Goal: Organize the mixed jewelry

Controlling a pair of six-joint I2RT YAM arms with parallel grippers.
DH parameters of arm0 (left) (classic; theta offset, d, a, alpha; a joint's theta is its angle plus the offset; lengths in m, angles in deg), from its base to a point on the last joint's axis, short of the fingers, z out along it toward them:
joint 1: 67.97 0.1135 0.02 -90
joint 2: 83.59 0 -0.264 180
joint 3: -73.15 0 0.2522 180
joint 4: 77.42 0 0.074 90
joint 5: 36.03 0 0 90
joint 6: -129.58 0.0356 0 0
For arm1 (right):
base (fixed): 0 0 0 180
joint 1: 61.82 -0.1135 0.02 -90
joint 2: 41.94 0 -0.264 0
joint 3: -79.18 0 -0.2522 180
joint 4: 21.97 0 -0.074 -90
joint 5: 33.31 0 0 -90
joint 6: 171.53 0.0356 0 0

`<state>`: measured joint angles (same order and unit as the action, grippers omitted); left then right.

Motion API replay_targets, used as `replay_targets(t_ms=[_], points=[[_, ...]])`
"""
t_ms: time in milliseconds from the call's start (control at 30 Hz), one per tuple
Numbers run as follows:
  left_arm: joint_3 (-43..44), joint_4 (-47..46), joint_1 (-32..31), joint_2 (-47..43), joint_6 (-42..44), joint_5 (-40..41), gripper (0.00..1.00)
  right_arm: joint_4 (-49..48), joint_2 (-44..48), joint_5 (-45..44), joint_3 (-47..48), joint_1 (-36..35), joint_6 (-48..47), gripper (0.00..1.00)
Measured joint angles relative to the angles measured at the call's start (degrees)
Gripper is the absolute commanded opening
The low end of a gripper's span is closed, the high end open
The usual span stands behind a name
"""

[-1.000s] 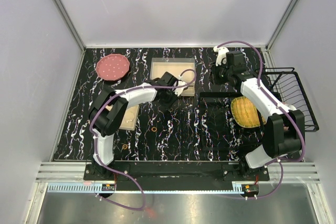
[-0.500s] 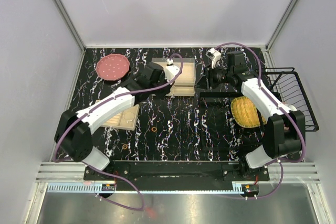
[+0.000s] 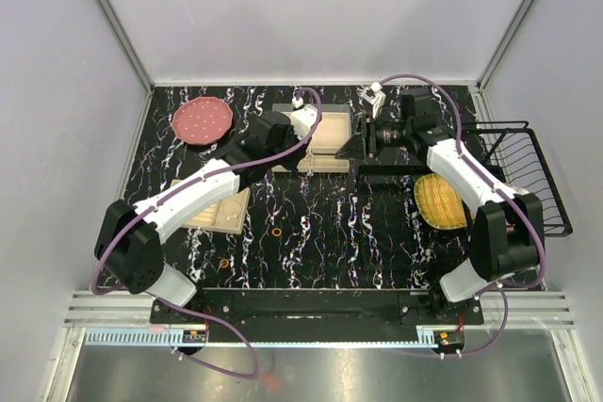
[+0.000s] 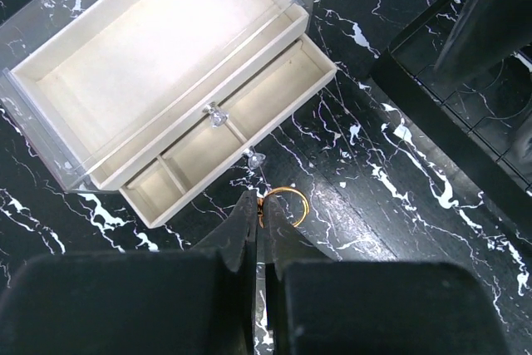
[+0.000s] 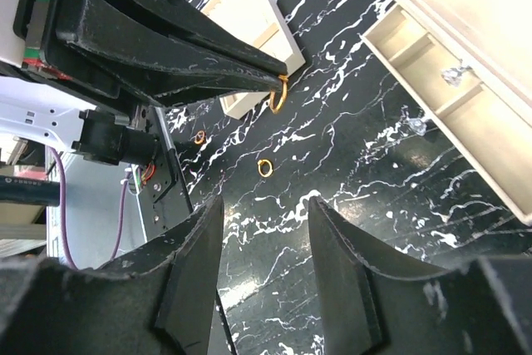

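jewelry [image 3: 278, 231] count: three thin orange-gold wire hoops, all round. one hoop [image 4: 288, 204] is pinched between the clamped fingers of the left gripper [image 4: 259, 205], just in front of the pulled-out drawer [image 4: 274, 89] of one clear acrylic box [image 4: 158, 56] with beige lining and two crystal knobs [image 4: 216, 114]. the other two hoops [image 5: 265, 167] lie flat and apart on the black white-veined tabletop [image 4: 357, 205], near one beige tray [image 5: 266, 22]. right gripper [image 5: 263, 209] is about half open, nothing in it.

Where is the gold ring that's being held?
In the left wrist view, the ring is pinched in the left tool, just short of the open drawer.
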<state>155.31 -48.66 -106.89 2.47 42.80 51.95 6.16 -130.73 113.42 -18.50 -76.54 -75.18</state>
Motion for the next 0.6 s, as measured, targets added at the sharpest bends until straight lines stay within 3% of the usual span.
replay_targets(t_ms=[600], points=[[0.0,-1.9,-0.8,0.3,-3.8,0.7,0.00,-7.5,-6.7,-3.8,2.3,-5.8,4.7,0.47]])
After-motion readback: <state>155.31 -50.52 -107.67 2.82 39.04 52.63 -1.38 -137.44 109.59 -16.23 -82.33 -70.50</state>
